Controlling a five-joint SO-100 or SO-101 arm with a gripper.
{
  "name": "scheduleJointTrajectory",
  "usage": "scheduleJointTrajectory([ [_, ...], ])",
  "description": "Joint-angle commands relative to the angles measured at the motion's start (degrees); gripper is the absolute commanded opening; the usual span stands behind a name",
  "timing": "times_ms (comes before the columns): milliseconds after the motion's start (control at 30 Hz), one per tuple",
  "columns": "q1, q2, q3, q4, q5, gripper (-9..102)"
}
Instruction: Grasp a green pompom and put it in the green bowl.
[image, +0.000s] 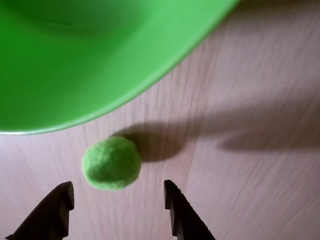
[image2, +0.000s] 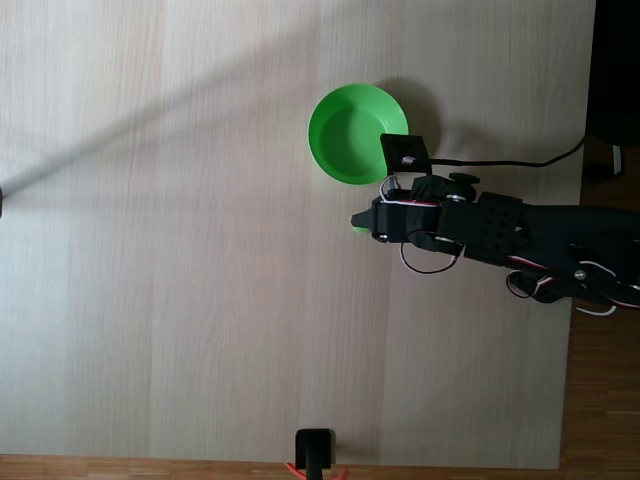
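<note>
Green pompom (image: 111, 163) lies before the spread pincer (image: 120, 196), beside the green bowl (image: 75, 65).

Green pompom (image: 111, 163) beside green bowl (image: 75, 60)

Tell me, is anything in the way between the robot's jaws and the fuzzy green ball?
No. In the wrist view the green pompom lies on bare table just ahead of the open gripper, with nothing between them. The green bowl sits beyond it.
</note>
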Motion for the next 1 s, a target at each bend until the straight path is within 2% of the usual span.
scheduleJointTrajectory([
  [0, 0.18, 0.26, -2.37, -0.53, -0.26, 22],
  [967, -0.62, -8.0, -6.33, -2.81, -0.26, 21],
])
